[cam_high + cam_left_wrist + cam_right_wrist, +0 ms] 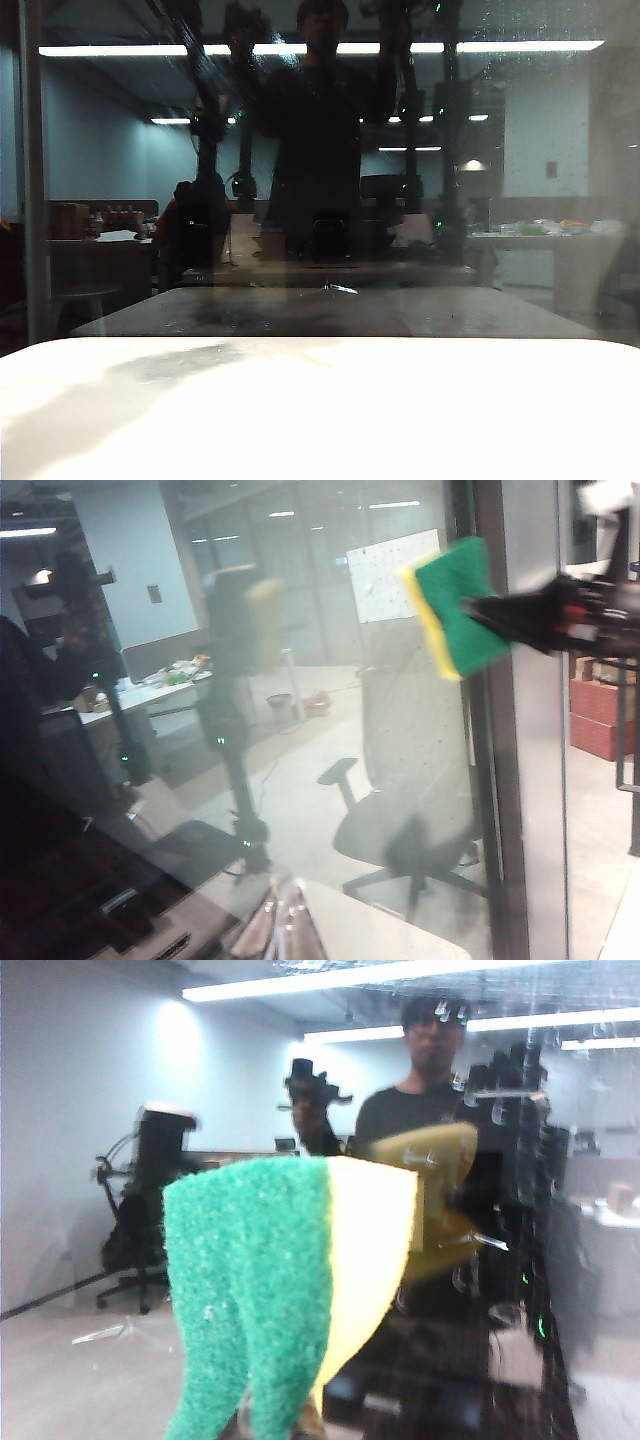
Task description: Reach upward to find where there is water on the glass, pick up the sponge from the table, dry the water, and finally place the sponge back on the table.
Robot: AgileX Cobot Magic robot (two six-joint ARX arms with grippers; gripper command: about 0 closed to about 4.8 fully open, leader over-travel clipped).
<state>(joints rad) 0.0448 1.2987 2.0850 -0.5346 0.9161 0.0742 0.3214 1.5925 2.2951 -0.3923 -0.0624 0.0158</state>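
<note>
- Gripping the sponge (290, 1300), the right gripper (500, 615) has its jaws clamped on the foam block and holds it up in the air just beside the glass (300, 730); the green scouring face and the yellow foam both show, and a faint yellow reflection sits in the pane next to it.
- Judging by that, the pick-up is done and the drying step is in hand; the sponge does not clearly touch the pane, and I cannot tell the gap.
- Water (440, 1008) shows as small drops and thin streaks high on the glass in the right wrist view, above the sponge; fine speckles (500, 40) also dot the upper right of the pane in the exterior view.
- The next move probably calls for raising the sponge to those drops, pressing a flat face on the pane and wiping across them.
- Edges to mind: a dark vertical frame bar (485, 780) runs right by the sponge in the left wrist view, so a sideways wipe has little room on that side and far more across the open pane.
- The table (320, 420) lies bare and white below, with open room for setting the sponge down later.
- The left gripper is closed, with nothing in its jaws.
</note>
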